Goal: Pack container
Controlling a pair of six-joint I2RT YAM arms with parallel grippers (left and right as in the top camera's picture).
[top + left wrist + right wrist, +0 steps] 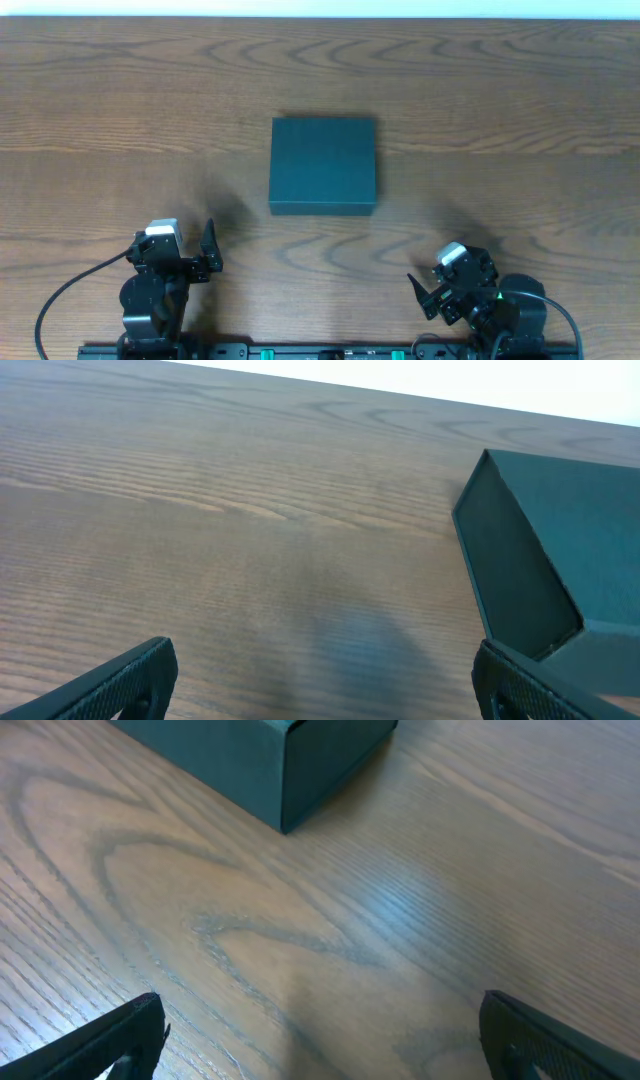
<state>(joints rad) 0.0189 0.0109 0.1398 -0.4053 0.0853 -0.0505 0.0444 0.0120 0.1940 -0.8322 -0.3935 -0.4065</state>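
The dark teal-green square container (pixel 323 164) sits in the middle of the wooden table with its lid closed flat. It also shows at the right of the left wrist view (pixel 545 550) and at the top of the right wrist view (pixel 270 750). My left gripper (pixel 209 250) is open and empty near the front left, well short of the container; its fingers show in its wrist view (pixel 320 685). My right gripper (pixel 423 295) is open and empty at the front right; its fingers show in its wrist view (pixel 322 1035). No snack packets are in view.
The wooden table (pixel 120 110) spreads around the container. A white edge runs along the table's far side (pixel 320 8). The arm bases and a black rail (pixel 320 350) sit at the front edge.
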